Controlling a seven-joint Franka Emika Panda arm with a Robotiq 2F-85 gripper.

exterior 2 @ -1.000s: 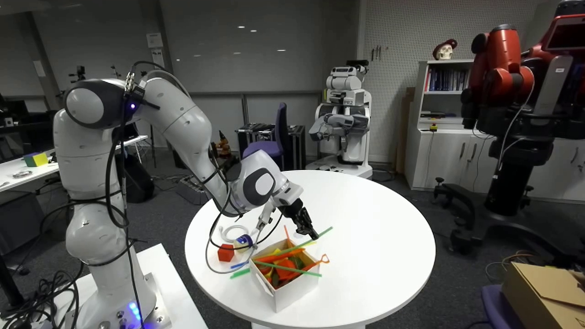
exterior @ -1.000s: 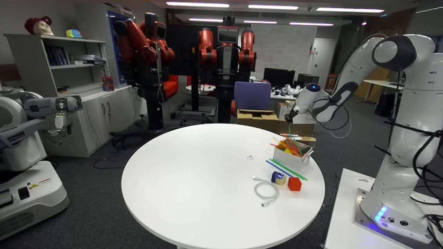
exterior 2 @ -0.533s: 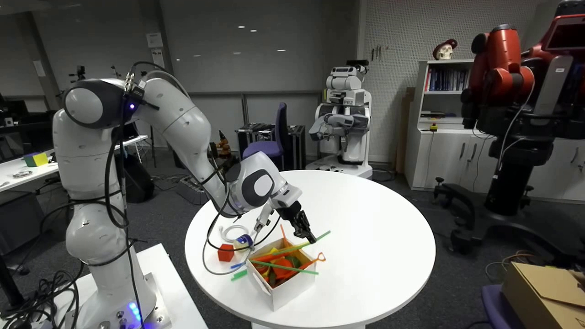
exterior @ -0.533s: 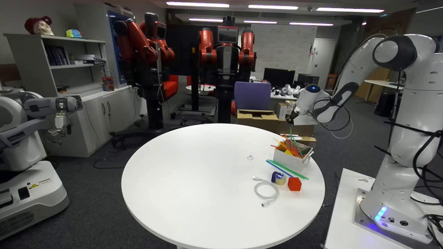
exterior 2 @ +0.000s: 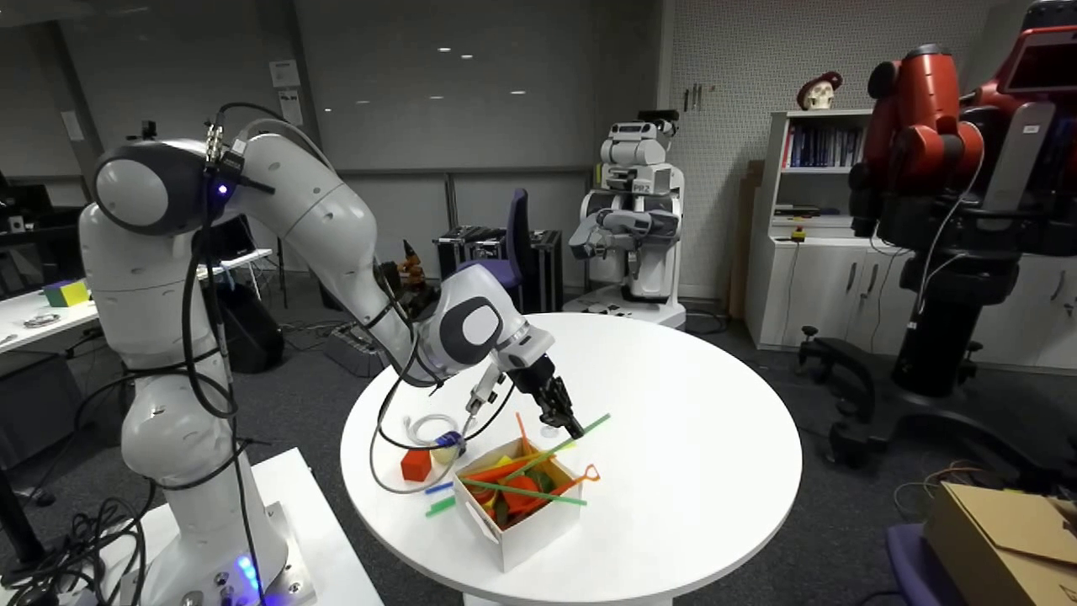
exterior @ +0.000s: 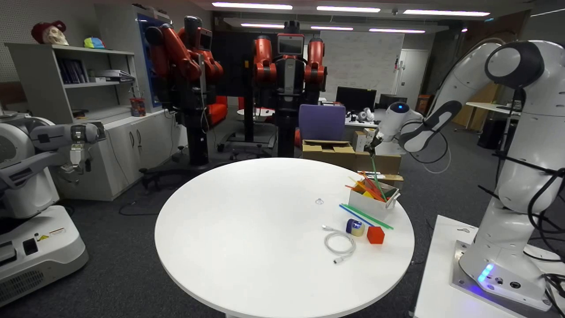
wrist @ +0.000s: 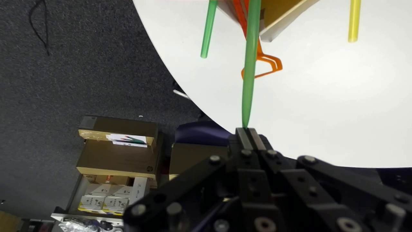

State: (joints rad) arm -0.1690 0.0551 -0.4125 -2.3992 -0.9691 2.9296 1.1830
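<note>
I read PR2 on a pale robot point(exterior 2: 637, 220) and an hp logo point(wrist: 149, 169) on a carton point(wrist: 119, 159), while my claw point(wrist: 247, 131) is pinched tight on a green straw point(wrist: 250, 69) whose lower end leans into the white box point(exterior 2: 543, 539) near the rim of the round table point(exterior: 265, 238), which spreads wide beyond it.

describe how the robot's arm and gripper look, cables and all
The Franka Panda arm is white with rounded segments and dark grey joint covers. Black and grey cables run along it under black ties, and blue lights glow on its base. The Robotiq gripper is black, with bar linkages, metallic screw heads and flat greyish fingertips.
</note>
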